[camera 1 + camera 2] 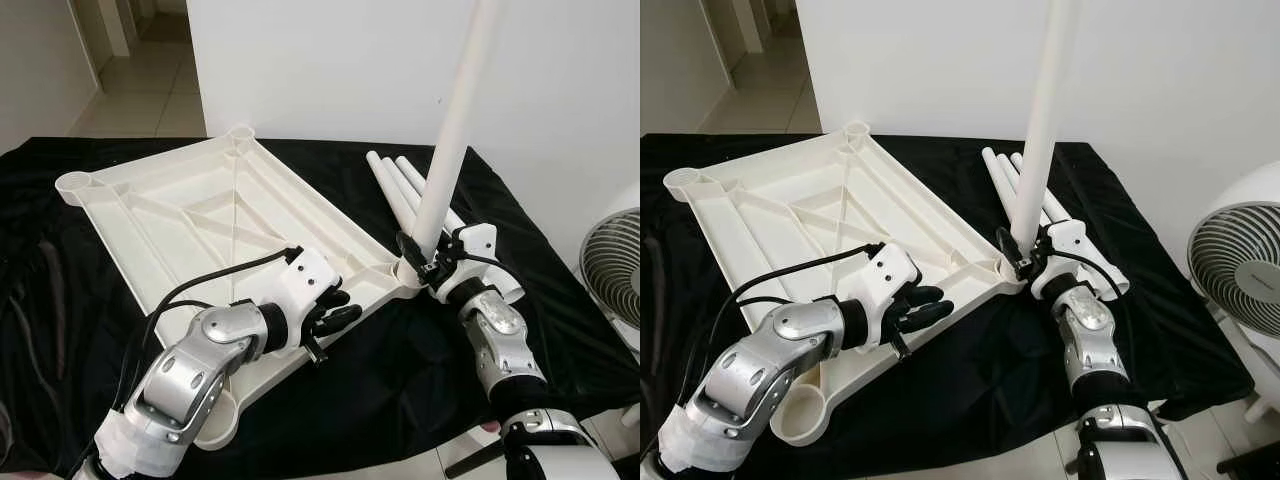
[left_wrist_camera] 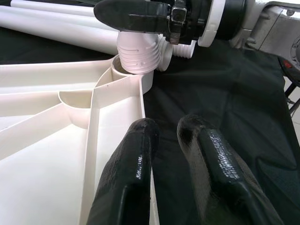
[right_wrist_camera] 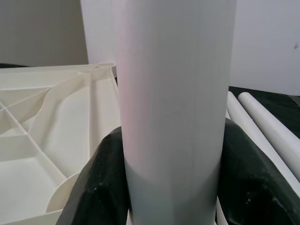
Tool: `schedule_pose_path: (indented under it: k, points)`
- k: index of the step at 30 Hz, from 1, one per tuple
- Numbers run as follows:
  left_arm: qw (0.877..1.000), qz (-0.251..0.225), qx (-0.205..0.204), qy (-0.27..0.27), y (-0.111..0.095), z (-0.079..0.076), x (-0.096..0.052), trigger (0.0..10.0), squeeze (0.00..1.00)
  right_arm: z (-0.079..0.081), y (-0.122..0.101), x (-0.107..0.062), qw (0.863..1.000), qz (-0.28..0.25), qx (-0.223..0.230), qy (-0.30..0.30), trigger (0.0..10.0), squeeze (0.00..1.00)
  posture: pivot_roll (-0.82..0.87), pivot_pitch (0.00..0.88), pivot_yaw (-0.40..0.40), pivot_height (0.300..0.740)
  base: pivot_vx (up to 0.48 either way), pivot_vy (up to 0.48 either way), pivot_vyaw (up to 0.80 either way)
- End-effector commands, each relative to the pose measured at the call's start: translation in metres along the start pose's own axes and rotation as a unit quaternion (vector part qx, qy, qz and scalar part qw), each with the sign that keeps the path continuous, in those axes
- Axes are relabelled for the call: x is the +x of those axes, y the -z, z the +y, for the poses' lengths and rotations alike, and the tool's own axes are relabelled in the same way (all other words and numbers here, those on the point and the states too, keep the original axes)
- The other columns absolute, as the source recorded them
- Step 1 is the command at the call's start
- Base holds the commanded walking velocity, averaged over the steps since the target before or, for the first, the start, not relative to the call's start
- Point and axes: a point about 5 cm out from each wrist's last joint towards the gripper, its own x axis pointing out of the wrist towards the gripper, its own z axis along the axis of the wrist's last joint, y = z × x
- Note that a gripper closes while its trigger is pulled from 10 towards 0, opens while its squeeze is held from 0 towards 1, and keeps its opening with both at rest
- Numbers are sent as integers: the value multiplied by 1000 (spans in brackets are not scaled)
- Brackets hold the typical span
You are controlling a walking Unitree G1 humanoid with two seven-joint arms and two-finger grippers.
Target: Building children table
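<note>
Left eye view, right pincer (image 1: 422,252) gripping table leg (image 1: 455,125) upright, slightly tilted

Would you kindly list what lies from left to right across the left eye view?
Upturned white tabletop → left gripper above its near edge → upright white leg held by the right gripper at the corner socket → spare legs lying on the black cloth → fan.

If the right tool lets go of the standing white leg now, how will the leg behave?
The leg is tall, slim and slightly tilted, with its ribbed end only at the mouth of the tabletop corner socket, so it would probably tip. It looks like a rigid, smooth tube, so it could slip in the right tool and roll once down.
</note>
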Motion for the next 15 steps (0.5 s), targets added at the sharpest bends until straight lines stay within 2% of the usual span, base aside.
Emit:
schedule_pose_path:
  k: [1, 10, 15]
  points:
    - [1000, -3, 1, -2, -2, -2, -1, 10000, 0, 3, 13, -5, 1000, 30, 7, 3, 10000, 0, 35, 76, -33, 740, 0, 0, 0]
    - [1000, -2, 1, -1, -2, -3, -2, 10000, 0, 6, 20, 2, 998, 40, 41, 16, 10000, 0, 42, 78, -29, 740, 0, 0, 0]
    - [1000, -1, 1, -3, -2, -3, -2, 10000, 0, 14, 20, 8, 998, 37, 58, -1, 10000, 0, 54, 81, -31, 740, 0, 0, 0]
